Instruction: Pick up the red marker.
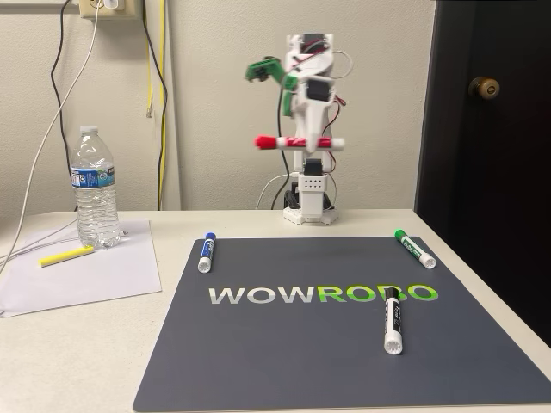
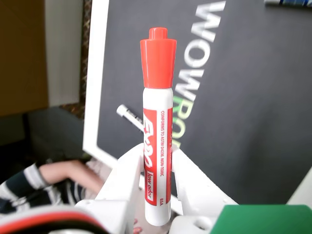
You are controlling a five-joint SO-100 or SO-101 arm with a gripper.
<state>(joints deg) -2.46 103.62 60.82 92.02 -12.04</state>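
The red marker (image 1: 299, 142), a chunky Expo with red cap and white barrel, hangs level high above the table in the fixed view. My gripper (image 1: 303, 140) is shut on its barrel. In the wrist view the red marker (image 2: 158, 122) stands lengthwise, cap away from the camera, and my gripper (image 2: 157, 161) clamps its lower barrel between two white fingers (image 2: 127, 170). The dark mat (image 2: 253, 112) lies far below it.
On the dark WOWROBO mat (image 1: 284, 353) lie a blue-capped marker (image 1: 207, 251), a green-capped marker (image 1: 414, 248) and a black-capped marker (image 1: 393, 320). A water bottle (image 1: 94, 188) and a yellow stick (image 1: 65, 255) rest on paper at the left. A person's striped sleeve (image 2: 22, 187) shows beyond the table edge.
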